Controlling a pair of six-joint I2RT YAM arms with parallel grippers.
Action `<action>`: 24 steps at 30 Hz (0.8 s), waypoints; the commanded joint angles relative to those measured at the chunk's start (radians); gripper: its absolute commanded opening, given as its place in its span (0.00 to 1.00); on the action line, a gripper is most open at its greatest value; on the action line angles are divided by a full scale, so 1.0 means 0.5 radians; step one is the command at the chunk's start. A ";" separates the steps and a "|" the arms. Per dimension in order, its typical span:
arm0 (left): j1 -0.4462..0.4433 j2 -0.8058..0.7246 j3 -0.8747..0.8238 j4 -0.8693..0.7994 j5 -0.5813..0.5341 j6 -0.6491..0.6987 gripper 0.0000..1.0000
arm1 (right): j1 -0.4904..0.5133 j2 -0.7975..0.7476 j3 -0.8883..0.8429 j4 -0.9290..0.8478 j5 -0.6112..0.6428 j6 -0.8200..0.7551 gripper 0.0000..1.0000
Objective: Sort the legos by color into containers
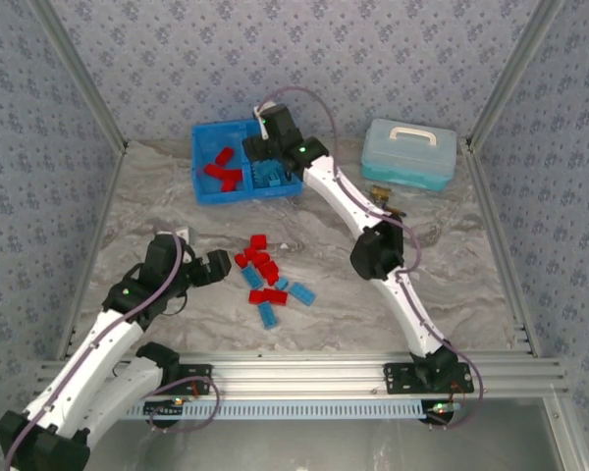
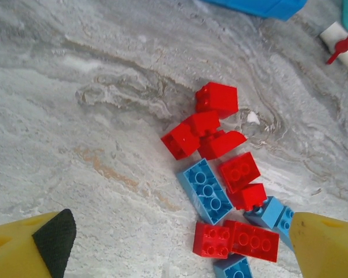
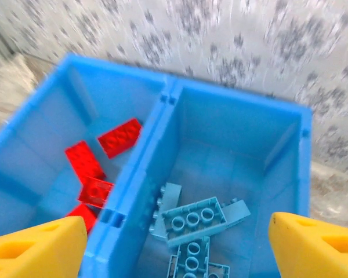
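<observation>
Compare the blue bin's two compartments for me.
The left compartment holds red bricks; the right compartment holds light blue bricks. The left compartment's bricks lie flat and mostly spread out, while the right compartment's are heaped against one another. Both are halves of one bright blue bin, split by a centre divider, and look alike in shape.

Pale blue-grey wallpaper (image 1: pixel 304 49) with a small repeating floral motif covers the back and side walls, which meet at slanting aluminium posts (image 1: pixel 80 74). The tabletop (image 1: pixel 147 196) has a grey-and-white marbled surface with faint tan veins and is evenly lit. A ribbed aluminium rail (image 1: pixel 304 371) runs along its near edge.
</observation>
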 commanded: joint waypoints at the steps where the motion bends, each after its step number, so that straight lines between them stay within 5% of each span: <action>1: -0.086 0.056 -0.010 0.071 -0.032 -0.172 0.94 | 0.017 -0.406 -0.101 -0.199 -0.131 0.043 0.85; 7: -0.340 0.358 -0.023 0.192 -0.187 -0.439 0.83 | 0.066 -1.310 -1.372 0.121 -0.379 0.164 0.91; 13: -0.518 0.790 0.042 0.350 -0.311 -0.671 0.68 | 0.116 -2.047 -2.453 0.432 -0.314 0.395 1.00; 24: -0.602 1.344 0.192 0.573 -0.367 -0.758 0.60 | 0.142 -2.529 -3.084 0.365 -0.240 0.541 1.00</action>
